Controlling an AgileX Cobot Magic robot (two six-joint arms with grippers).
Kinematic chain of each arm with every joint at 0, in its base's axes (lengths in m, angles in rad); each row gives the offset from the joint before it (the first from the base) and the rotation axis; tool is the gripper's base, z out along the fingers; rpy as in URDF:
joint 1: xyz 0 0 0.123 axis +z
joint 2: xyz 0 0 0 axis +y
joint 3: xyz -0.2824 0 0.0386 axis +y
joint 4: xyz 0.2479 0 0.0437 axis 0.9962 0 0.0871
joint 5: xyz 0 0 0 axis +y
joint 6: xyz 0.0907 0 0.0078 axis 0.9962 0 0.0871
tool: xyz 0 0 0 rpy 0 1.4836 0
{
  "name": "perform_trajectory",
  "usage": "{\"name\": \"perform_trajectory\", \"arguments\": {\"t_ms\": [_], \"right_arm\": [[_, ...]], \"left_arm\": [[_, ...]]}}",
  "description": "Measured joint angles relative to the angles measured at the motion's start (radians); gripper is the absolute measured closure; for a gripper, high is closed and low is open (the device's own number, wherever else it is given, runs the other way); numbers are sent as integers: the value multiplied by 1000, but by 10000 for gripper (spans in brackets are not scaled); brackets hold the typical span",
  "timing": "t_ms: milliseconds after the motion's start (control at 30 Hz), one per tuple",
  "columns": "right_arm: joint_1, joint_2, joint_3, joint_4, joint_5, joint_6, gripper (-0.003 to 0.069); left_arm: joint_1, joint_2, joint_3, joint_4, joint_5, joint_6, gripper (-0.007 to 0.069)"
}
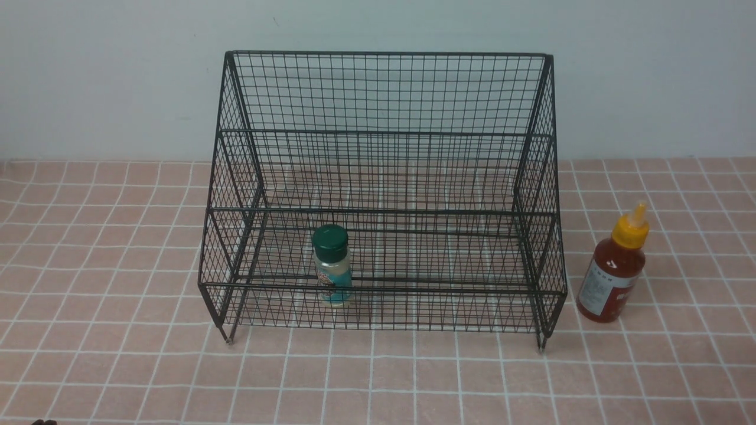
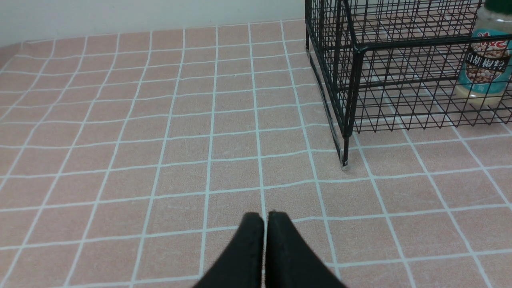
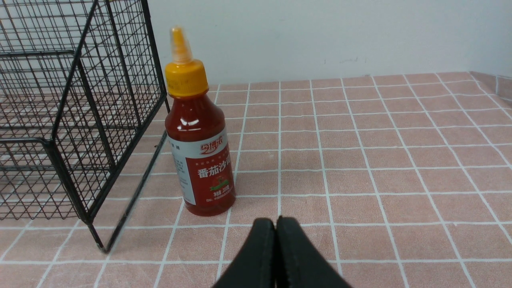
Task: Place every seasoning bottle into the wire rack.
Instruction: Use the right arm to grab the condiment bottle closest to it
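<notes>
Wire rack (image 1: 449,307) stands on the pink tiled worktop (image 1: 118,366), mid-width, its tall back toward the far edge by the wall. It is upright on its short feet.

Shaker jar (image 1: 332,265) with green cap and teal label is upright inside the rack, on the lowest front tier, left of that tier's middle and just behind the front rail. The left wrist view shows it through the mesh (image 2: 484,60), base resting on the tier floor.

Sauce bottle (image 1: 614,271), red with a yellow nozzle cap and white label, is upright on the worktop outside the rack. It sits just beside the rack's right front corner, toward the worktop's right edge, not touching the wire. In the right wrist view (image 3: 200,140) a narrow gap shows between it and the rack's side panel.

Left gripper (image 2: 265,219): jaws pressed together, nothing between them, over bare worktop. It is near the rack's left front foot (image 2: 344,162) but apart from it.

Right gripper (image 3: 275,224): jaws closed and empty, low over the worktop. It is near the sauce bottle's base, not touching.

Only a dark tip of the left gripper can be made out in the front view, at the bottom left edge.
</notes>
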Motion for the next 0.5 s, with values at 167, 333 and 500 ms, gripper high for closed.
{"name": "perform_trajectory", "arguments": {"t_ms": [167, 333, 500], "right_arm": [[0, 0, 0, 0, 0, 0, 673], [0, 0, 0, -9, -9, 0, 673], [0, 0, 7, -9, -156, 10, 673]], "left_arm": [[0, 0, 0, 0, 0, -1, 631], [0, 0, 0, 0, 0, -1, 631], [0, 0, 0, 0, 0, -1, 631]]}}
